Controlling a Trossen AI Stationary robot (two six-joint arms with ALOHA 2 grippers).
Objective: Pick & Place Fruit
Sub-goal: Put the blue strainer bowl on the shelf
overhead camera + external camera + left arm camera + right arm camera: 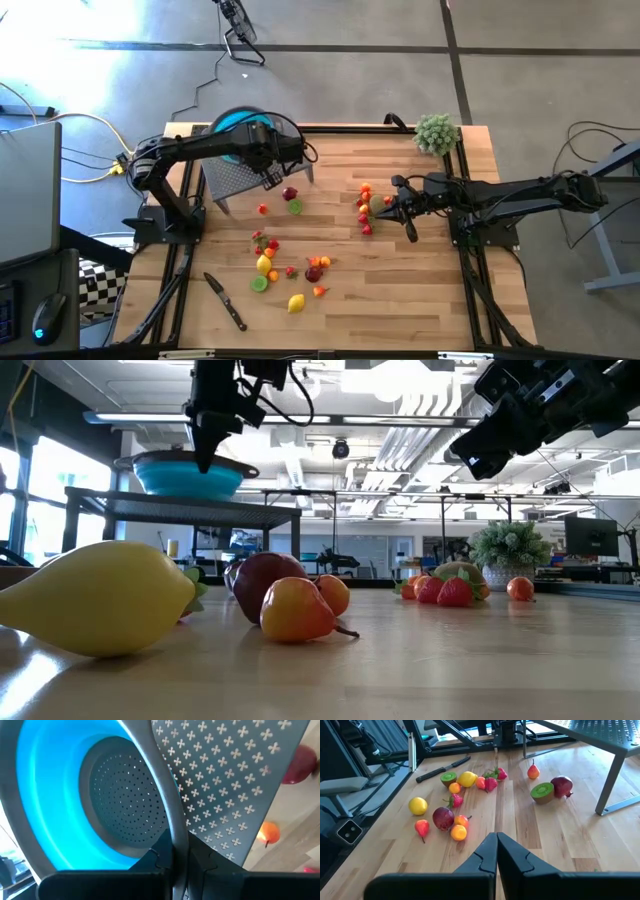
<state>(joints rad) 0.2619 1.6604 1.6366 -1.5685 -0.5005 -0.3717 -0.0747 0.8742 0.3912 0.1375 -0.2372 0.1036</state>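
The desk carries a perforated grey rack at its far left, with a teal bowl on top. The left hand is pinching the bowl's grey rim. The right hand, fingers pressed together and holding nothing, hovers over the desk's right half beside one cluster of fruit. More fruit lies scattered mid-desk toward the near edge. A knife lies near-left, a plant ball far right

Ahead of our right pincer the desk lies bare; beyond, scattered fruit and, seemingly, a rack leg crowd passage.
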